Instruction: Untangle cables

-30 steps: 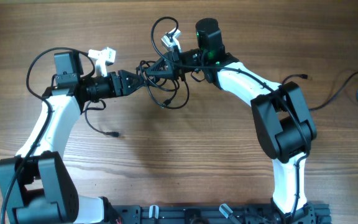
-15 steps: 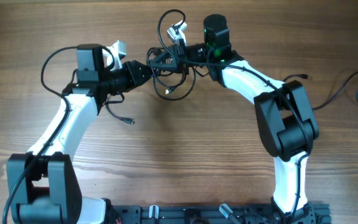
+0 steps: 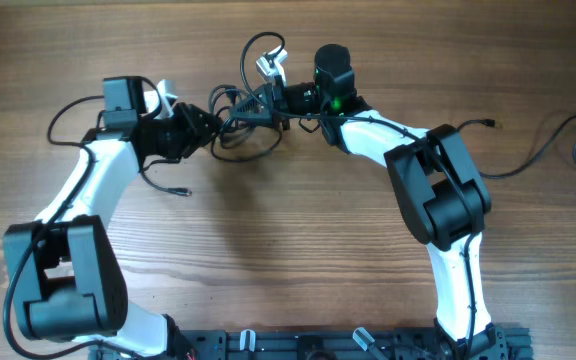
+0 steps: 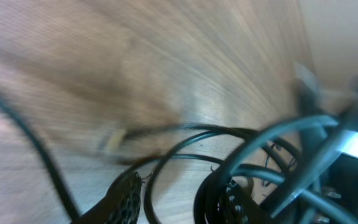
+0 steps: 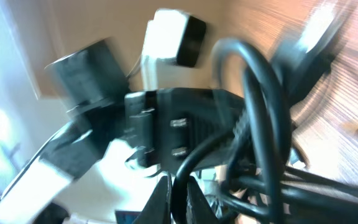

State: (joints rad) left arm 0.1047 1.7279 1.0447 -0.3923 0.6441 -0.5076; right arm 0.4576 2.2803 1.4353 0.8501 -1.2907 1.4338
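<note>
Brown wood-grain table (image 3: 268, 250), evenly lit.

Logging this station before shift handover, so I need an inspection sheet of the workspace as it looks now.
Surface: wood-grain table.
Job's things: black cable tangle between the two tools.
Clutter: nothing seen.
Grippers: left tool in the tangle, closure blurred; right tool shut on a strand.
Cables: separate black cable lying at the right edge.
Surroundings: black rail along the near edge.
</note>
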